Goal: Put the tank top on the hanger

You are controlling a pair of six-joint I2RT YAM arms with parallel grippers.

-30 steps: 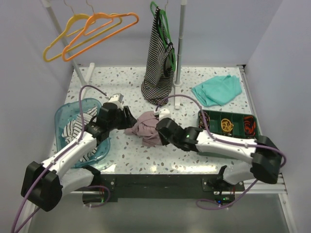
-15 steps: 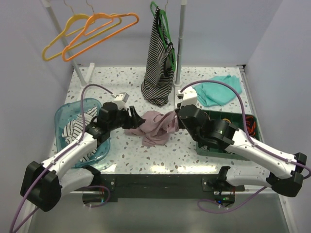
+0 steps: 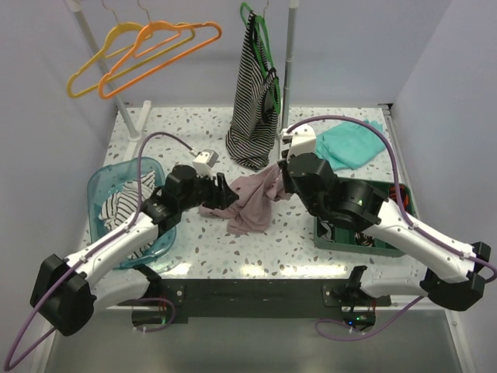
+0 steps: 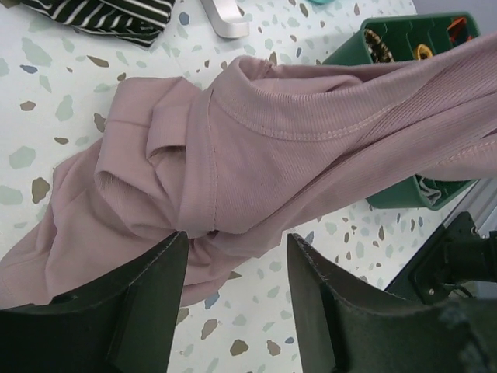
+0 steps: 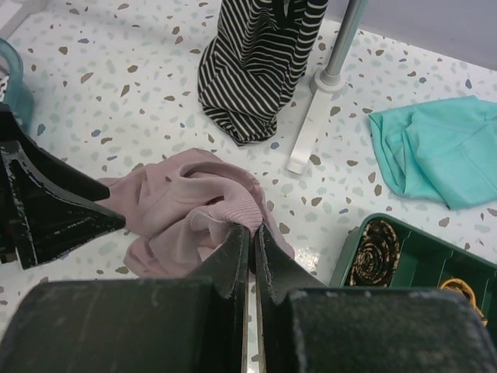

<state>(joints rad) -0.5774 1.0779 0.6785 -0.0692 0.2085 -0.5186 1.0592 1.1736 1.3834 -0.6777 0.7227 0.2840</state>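
Observation:
The dusty pink tank top (image 3: 250, 200) lies bunched at the table's middle, one edge lifted. My right gripper (image 3: 281, 176) is shut on that edge and holds it up; in the right wrist view the fabric (image 5: 194, 203) is pinched at the fingertips (image 5: 251, 230). My left gripper (image 3: 224, 196) is open at the top's left side, its jaws empty, held above and just short of the fabric. The orange hanger (image 3: 159, 47) hangs on the rail at back left.
A yellow hanger (image 3: 101, 62) hangs beside the orange one. A striped top on a green hanger (image 3: 255, 93) hangs at the back middle beside a white rack post (image 3: 287, 70). A teal cloth (image 3: 349, 144) lies back right. A green tray (image 3: 365, 210) sits right, a blue basket (image 3: 116, 206) left.
My right gripper has risen and moved back-right, pulling the tank top's edge up and stretching it. My left gripper has shifted slightly right toward the fabric.

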